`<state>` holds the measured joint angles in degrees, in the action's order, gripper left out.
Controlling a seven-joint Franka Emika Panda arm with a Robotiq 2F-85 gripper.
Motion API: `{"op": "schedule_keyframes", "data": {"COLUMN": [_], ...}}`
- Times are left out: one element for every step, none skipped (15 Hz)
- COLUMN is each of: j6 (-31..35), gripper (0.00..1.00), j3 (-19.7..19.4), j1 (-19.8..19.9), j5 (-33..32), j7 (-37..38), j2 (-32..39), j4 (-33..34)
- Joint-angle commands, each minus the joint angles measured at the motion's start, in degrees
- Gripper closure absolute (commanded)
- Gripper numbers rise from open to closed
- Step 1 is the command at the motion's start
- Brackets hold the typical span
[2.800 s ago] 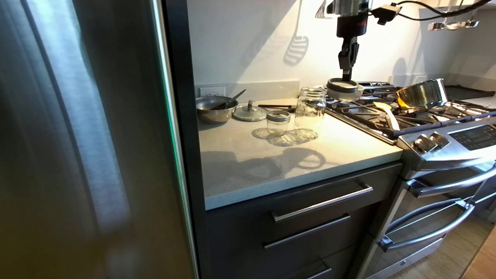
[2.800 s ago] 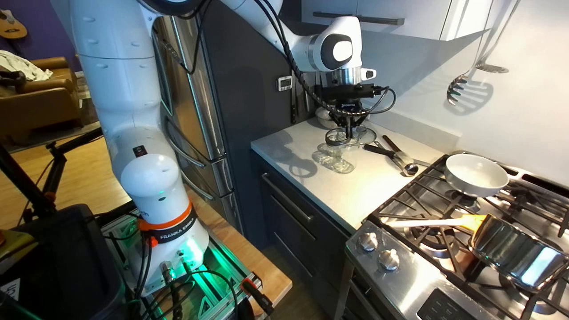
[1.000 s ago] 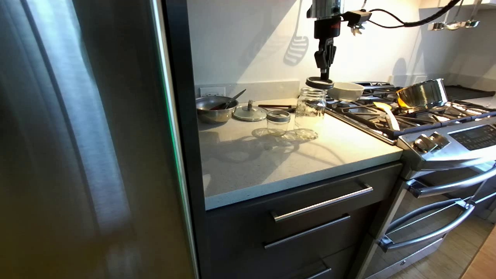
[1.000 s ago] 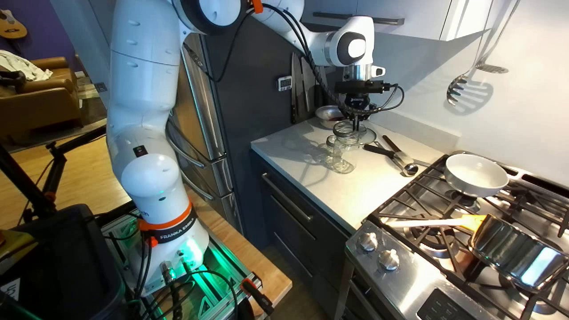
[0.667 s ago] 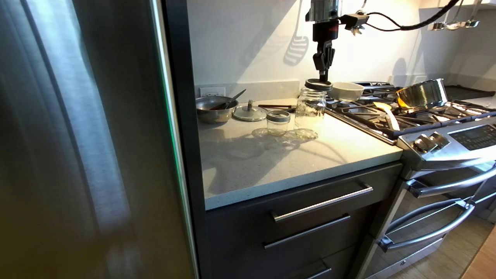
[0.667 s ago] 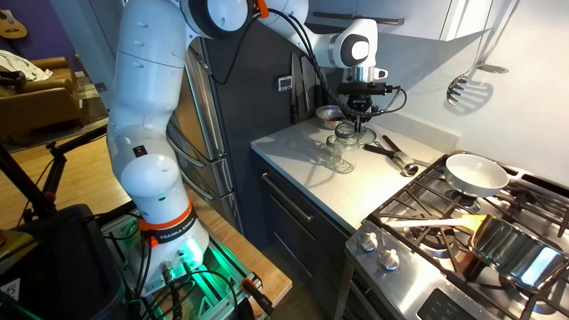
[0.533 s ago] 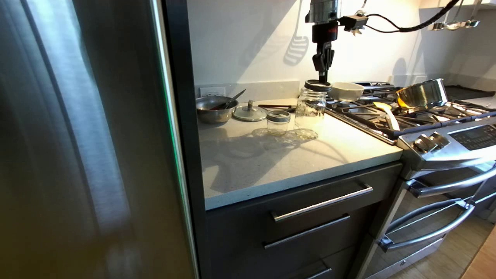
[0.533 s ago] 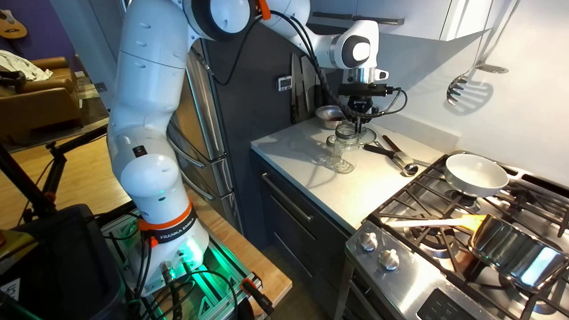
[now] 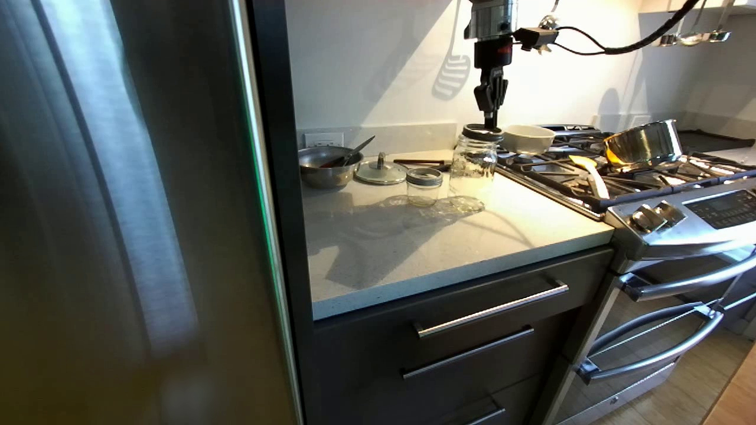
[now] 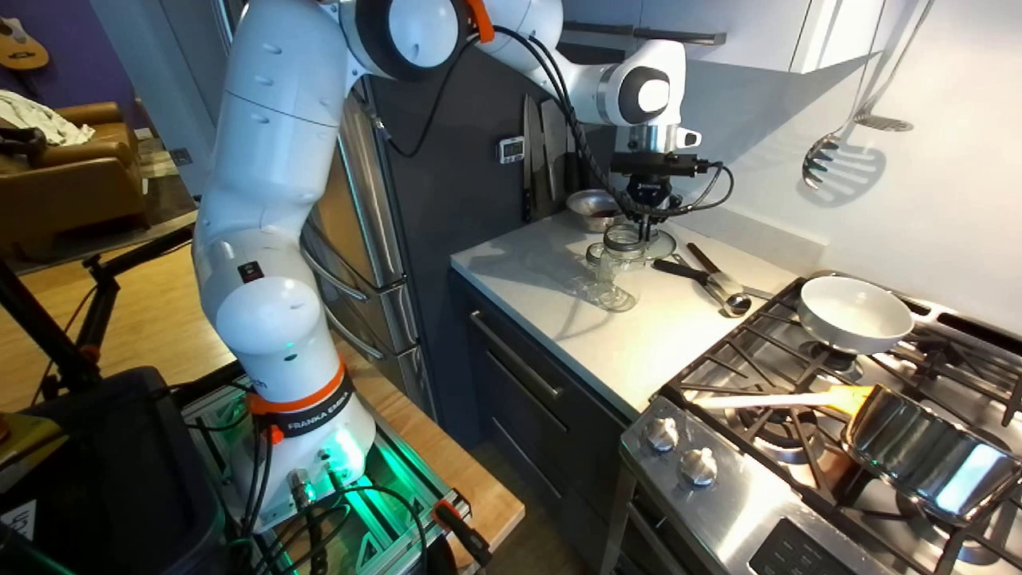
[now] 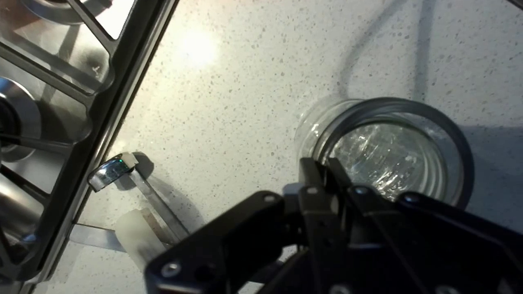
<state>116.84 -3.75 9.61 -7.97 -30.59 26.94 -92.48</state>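
My gripper (image 9: 491, 123) points down and is shut on the near edge of a dark round jar ring (image 9: 474, 131). The ring lies roughly level at the mouth of a tall clear glass jar (image 9: 472, 168). Whether ring and jar touch is unclear. In an exterior view the fingertips (image 10: 645, 231) are at the wall side of the jar (image 10: 619, 275). In the wrist view the fingertips (image 11: 322, 163) pinch the ring (image 11: 408, 104), with the jar's bottom (image 11: 380, 155) showing through it. A small ringed glass jar (image 9: 424, 190) stands beside the tall one.
A glass pot lid (image 9: 378, 172) and a metal bowl (image 9: 328, 175) stand farther back on the counter (image 9: 384, 260). Utensils (image 10: 711, 281) lie between jar and stove. The stove holds a white bowl (image 10: 854, 319), a tilted saucepan (image 10: 930, 455) and a spatula (image 10: 766, 401).
My gripper has carried the ring toward the wall until it was over the tall jar, then lowered it slightly to the jar's mouth. The gripper has stayed shut; the jars have not moved.
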Motion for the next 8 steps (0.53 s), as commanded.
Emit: {"op": "schedule_keyframes", "data": {"j6": [-1.95, -1.98, -2.01, -2.01, -1.97, -1.95, -1.93, -1.89], "gripper": [0.98, 0.98, 0.98, 0.98, 0.98, 0.98, 0.98, 0.98], "j3": [0.94, 0.97, 0.99, 1.03, 1.04, 1.06, 1.07, 1.05], "j1": [0.88, 0.87, 0.84, 0.82, 0.79, 0.77, 0.75, 0.71], "j5": [1.02, 1.06, 1.08, 1.05, 1.00, 0.92, 0.87, 0.69], "j7": [-0.09, -0.07, -0.04, -0.01, 0.04, 0.04, 0.06, 0.03], "j2": [1.48, 1.63, 1.75, 1.89, 2.02, 2.11, 2.19, 2.28], "j4": [2.23, 2.45, 2.64, 2.84, 2.98, 3.04, 3.10, 3.14]}}
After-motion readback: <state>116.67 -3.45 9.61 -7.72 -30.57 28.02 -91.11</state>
